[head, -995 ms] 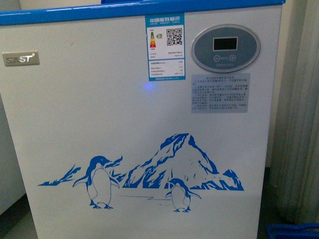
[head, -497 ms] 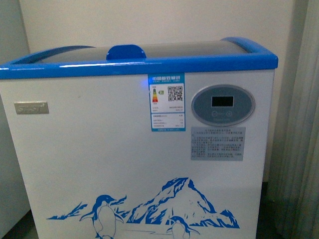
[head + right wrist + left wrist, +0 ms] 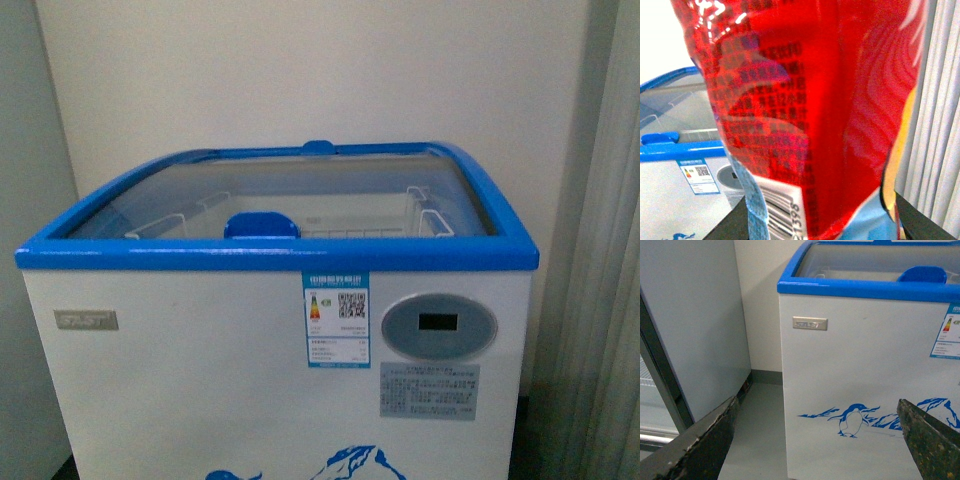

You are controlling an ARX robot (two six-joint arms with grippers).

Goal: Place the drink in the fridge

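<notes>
The fridge is a white chest with a blue top rim, straight ahead in the front view. Its curved glass lid is shut, with a blue handle at the front edge and wire baskets showing beneath. A grey oval display sits at the upper right of its front. Neither arm shows in the front view. My left gripper is open and empty, facing the penguin graphic. My right gripper is shut on the drink, a red glossy pack with a barcode that fills its view.
A plain grey-white cabinet stands left of the fridge with a strip of grey floor between them. A pale pleated curtain hangs on the right. A cream wall is behind the fridge.
The front view has risen up the fridge: the penguin graphic has dropped to the bottom edge, and the lid's top and the baskets inside now show.
</notes>
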